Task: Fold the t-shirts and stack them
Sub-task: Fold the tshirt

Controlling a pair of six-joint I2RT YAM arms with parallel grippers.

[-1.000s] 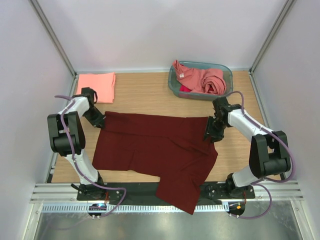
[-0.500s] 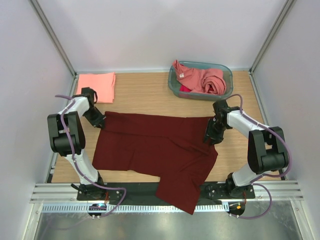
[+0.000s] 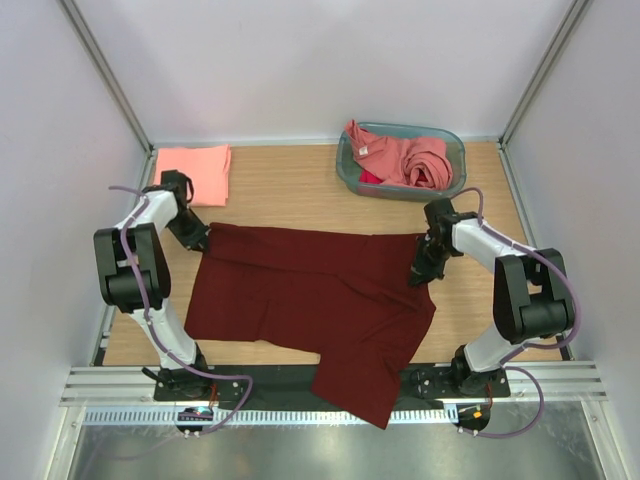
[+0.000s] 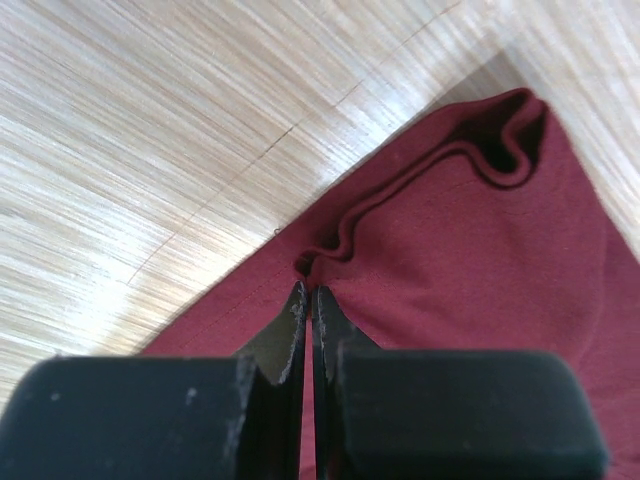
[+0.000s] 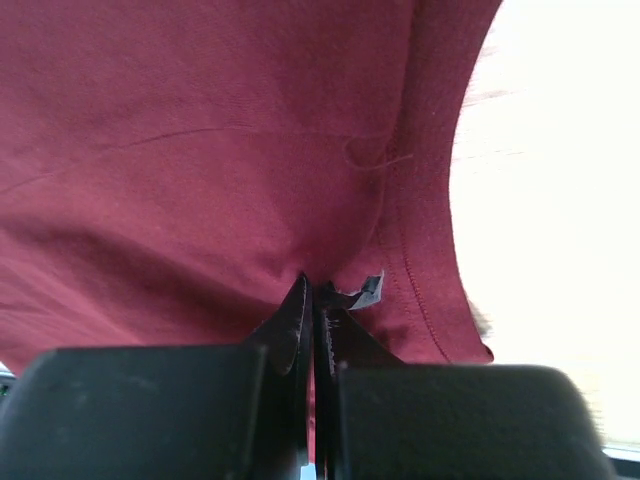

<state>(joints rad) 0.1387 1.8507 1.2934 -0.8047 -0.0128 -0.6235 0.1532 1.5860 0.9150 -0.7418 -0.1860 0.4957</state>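
The top camera looked down over the whole counter (image 3: 300, 190). Wrist cameras sat close behind the left pincer (image 4: 308, 292) and right pincer (image 5: 313, 287), facing the maroon shirt (image 3: 310, 290) every view shared.

At 12 o'clock you have open bare table (image 3: 290, 190), a lane running between the folded salmon t-shirt (image 3: 192, 160) at 10 o'clock and the teal basket (image 3: 400, 160) at 1 o'clock, which is heaped with pink t-shirts (image 3: 410, 160). The maroon t-shirt (image 3: 310, 295) blankets the centre and spills over the near edge at 6 o'clock. The side walls (image 3: 50, 200) hem you in at 9 and 3 o'clock.
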